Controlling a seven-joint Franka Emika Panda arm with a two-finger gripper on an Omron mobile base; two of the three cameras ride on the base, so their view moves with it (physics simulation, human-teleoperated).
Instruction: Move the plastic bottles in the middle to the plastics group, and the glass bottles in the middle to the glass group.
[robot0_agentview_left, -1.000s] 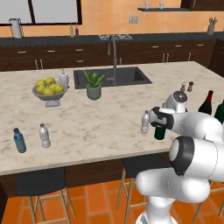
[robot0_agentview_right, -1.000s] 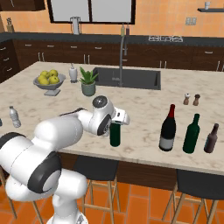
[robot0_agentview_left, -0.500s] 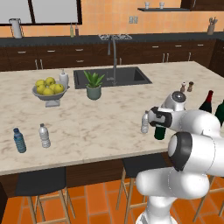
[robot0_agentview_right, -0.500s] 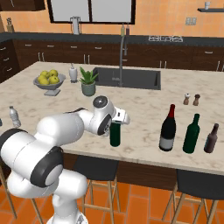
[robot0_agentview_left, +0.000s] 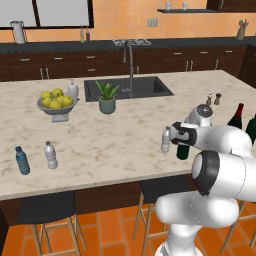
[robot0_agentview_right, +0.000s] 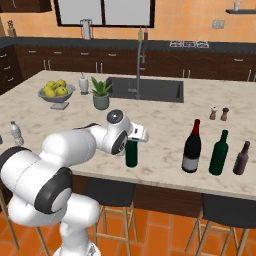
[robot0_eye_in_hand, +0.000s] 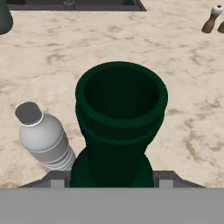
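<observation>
A slim dark green glass bottle (robot0_agentview_left: 183, 150) (robot0_agentview_right: 131, 154) stands upright near the island's front edge. My gripper (robot0_agentview_left: 180, 135) (robot0_agentview_right: 134, 135) (robot0_eye_in_hand: 112, 177) is shut around its neck, and the bottle's open mouth (robot0_eye_in_hand: 120, 94) sits between the fingers. Just left of it stands a small clear plastic bottle (robot0_agentview_left: 165, 140) (robot0_eye_in_hand: 43, 138) with a dark grey cap. The black wine bottle (robot0_agentview_left: 235, 117) (robot0_agentview_right: 191, 147) and a tall green glass bottle (robot0_agentview_right: 219, 153) stand to the right. The blue bottle (robot0_agentview_left: 21, 160) and its clear neighbour (robot0_agentview_left: 50, 155) stand at the far left.
Salt and pepper shakers (robot0_agentview_left: 213, 99) (robot0_agentview_right: 219, 113) stand behind the glass bottles, with a small brown bottle (robot0_agentview_right: 241, 158) at the far right. A lemon bowl (robot0_agentview_left: 56, 102), a potted plant (robot0_agentview_left: 106, 97) and the sink (robot0_agentview_left: 127, 87) lie further back. Stools stand under the island's front edge.
The jaws have closed onto the green bottle's neck. The arm and the bottles have hardly shifted.
</observation>
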